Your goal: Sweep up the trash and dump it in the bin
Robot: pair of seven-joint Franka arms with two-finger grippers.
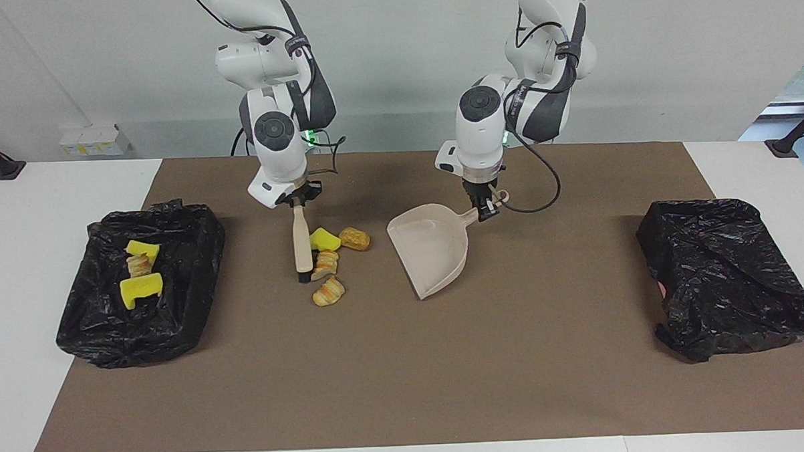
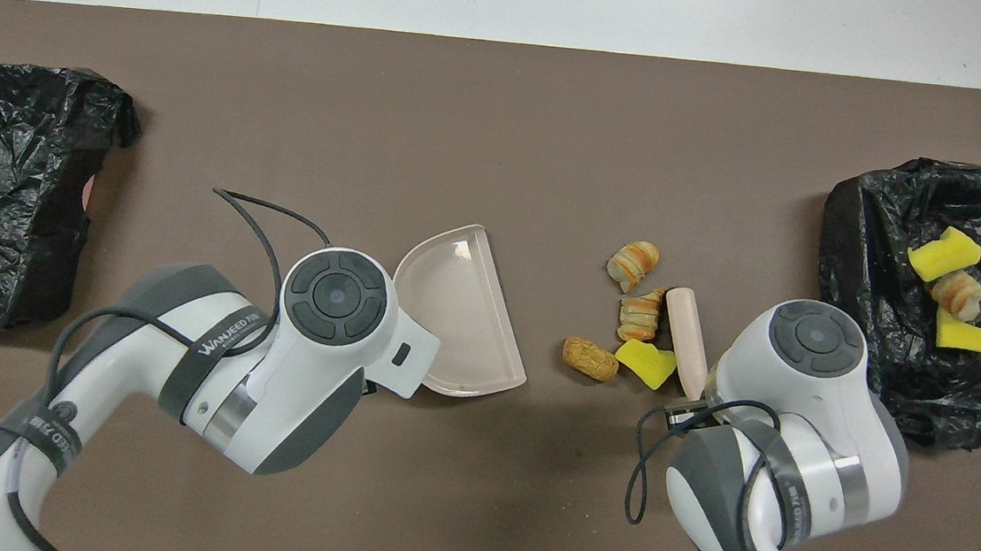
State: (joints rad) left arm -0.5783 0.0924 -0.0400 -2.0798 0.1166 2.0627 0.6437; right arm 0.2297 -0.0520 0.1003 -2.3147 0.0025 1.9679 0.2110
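Observation:
Several pieces of trash lie loose on the brown mat: a yellow chunk (image 1: 323,239) (image 2: 645,363), a brown lump (image 1: 353,238) (image 2: 590,358) and two striped pastry lumps (image 1: 326,262) (image 1: 328,292). My right gripper (image 1: 297,201) is shut on the handle of a wooden brush (image 1: 302,246) (image 2: 687,337). The brush hangs down against the pile on the side toward the right arm's end. My left gripper (image 1: 485,211) is shut on the handle of the beige dustpan (image 1: 433,252) (image 2: 461,308), whose open mouth faces the pile.
A black-lined bin (image 1: 174,220) (image 2: 860,210) at the right arm's end holds two yellow chunks and a pastry lump. A second bin (image 1: 724,268) (image 2: 2,179), covered by crumpled black bag, sits at the left arm's end. White table borders the mat.

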